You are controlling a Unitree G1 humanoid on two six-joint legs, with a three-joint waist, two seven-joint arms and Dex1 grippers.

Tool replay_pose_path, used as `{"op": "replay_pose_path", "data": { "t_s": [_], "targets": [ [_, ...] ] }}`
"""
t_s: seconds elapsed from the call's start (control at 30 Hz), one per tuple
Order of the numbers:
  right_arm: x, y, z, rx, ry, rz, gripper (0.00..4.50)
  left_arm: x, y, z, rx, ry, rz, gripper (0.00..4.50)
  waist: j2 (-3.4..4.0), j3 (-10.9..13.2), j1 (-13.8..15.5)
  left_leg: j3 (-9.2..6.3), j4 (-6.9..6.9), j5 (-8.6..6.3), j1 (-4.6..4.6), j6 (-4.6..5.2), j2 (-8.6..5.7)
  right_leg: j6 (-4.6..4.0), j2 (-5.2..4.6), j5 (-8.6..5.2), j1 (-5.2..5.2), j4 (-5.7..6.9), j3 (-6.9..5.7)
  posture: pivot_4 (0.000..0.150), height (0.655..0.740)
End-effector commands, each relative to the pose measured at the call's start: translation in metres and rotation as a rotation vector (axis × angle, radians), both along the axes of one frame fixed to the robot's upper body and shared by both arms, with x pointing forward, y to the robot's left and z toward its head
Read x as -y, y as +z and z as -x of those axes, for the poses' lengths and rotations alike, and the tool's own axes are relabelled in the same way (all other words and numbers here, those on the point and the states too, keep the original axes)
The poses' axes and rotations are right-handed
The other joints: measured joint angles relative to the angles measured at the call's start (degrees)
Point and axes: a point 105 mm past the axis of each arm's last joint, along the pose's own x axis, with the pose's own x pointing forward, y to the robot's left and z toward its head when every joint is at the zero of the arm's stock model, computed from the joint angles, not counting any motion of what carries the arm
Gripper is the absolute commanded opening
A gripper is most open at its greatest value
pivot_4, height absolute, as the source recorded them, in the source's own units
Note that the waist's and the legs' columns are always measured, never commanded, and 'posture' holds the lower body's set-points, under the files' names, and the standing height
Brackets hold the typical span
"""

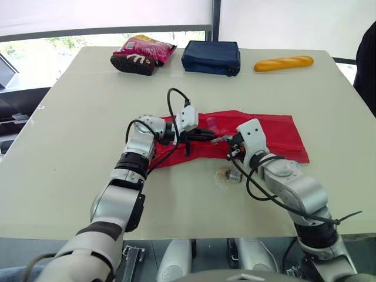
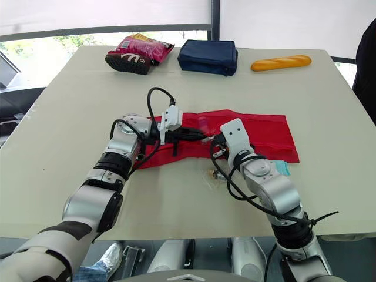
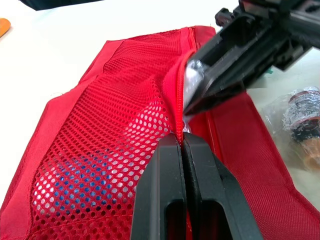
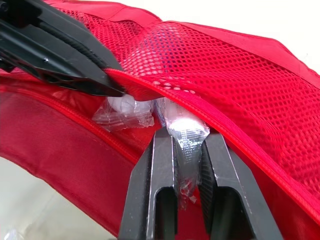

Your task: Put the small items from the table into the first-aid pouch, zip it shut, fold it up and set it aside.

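The left fingers (image 3: 167,160), pressed together, hold up the pouch (image 3: 100,125) lip — the gap lies straight ahead of the right fingers (image 4: 162,155), which pinch a clear packet (image 4: 186,131).

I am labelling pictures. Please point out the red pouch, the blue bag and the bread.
red pouch (image 1: 276,135): left eye view, its bare right half.
blue bag (image 1: 210,56): left eye view, its top middle.
bread (image 1: 283,63): left eye view, its middle.
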Motion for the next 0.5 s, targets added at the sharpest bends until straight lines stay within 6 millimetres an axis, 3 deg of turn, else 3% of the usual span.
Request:
{"op": "replay_pose_path", "data": {
  "t_s": [0.03, 0.3, 0.5],
  "targets": [
    [-0.011, 0.016, -0.004, 0.077, 0.016, -0.021, 0.02, 0.012, 0.015, 0.000, 0.053, -0.042, 0.016, 0.02, 0.00, 0.0, 0.0, 0.00, 0.00, 0.00, 0.00, 0.00, 0.00, 0.00, 0.00, 0.00, 0.00, 0.00, 0.00, 0.150, 0.7400],
    [-0.024, 0.018, -0.028, 0.119, -0.053, -0.047, 0.02, 0.018, 0.014, 0.002, 0.048, -0.061, 0.020, 0.02, 0.01, 0.0, -0.2, 0.00, 0.00, 0.00, 0.00, 0.00, 0.00, -0.01, 0.00, 0.00, -0.01, 0.01, -0.01, 0.150, 0.7400],
    [-0.024, 0.011, -0.017, 0.076, 0.018, -0.070, 2.76, 0.014, 0.011, -0.001, 0.054, -0.041, 0.007, 0.00, 0.01, 0.0, -0.5, -0.03, 0.00, 0.00, -0.01, -0.01, 0.00, -0.01, -0.01, 0.00, -0.02, 0.00, -0.01, 0.150, 0.7400]
  ]
}}
